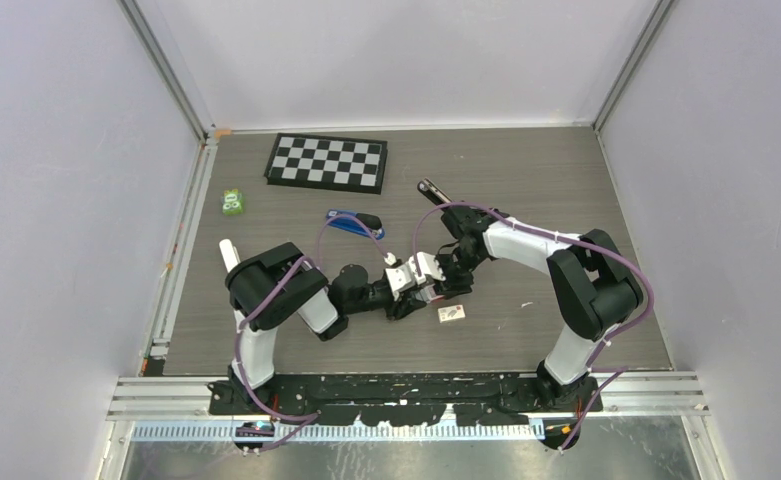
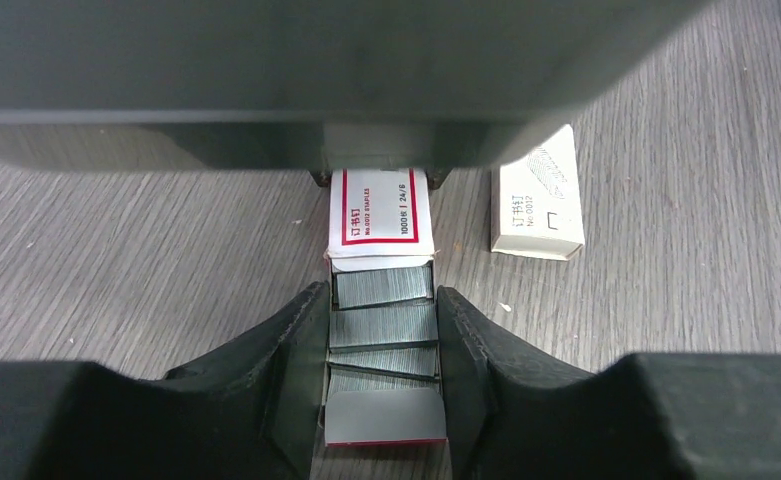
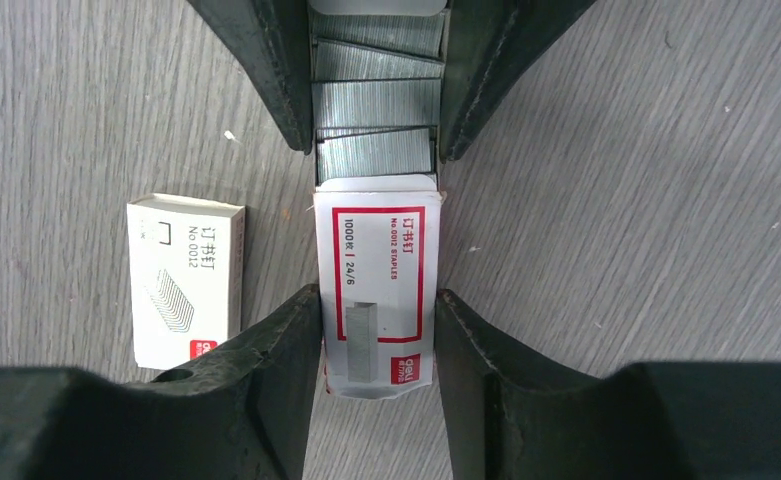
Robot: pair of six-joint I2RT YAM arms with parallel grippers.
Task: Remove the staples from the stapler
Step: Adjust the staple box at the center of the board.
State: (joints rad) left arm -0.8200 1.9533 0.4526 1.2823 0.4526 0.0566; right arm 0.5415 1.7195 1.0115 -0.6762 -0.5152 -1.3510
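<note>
Left wrist view looks down between the dark fingers of the left tool, which are partly closed and press on both long sides of a grey card tray. The tray is pulled partway out of its sleeve, a white box sleeve with a red frame and print. Several strips of staples lie in the tray, the lower ones sitting slightly askew. At the top of that frame the sleeve's far end runs under the other arm's blurred body.

Right wrist view shows the right tool at a similar half-closed width. Its two fingers clamp the sleeve's sides at lower centre, and the tray and the left tool's fingertips enter from the top edge. A second staple box, white and closed, lies flat on the grey wood-grain worktop, just beside the sleeve on the left of this frame and apart from it.

Top external view has both arms meeting at the middle of the frame. The blue and black object up and to the left of them looks like the stapler, though it is too small to be sure. It lies well apart from either tool. A checkerboard sits at upper centre, and a small green item lies near the worktop's left edge.
</note>
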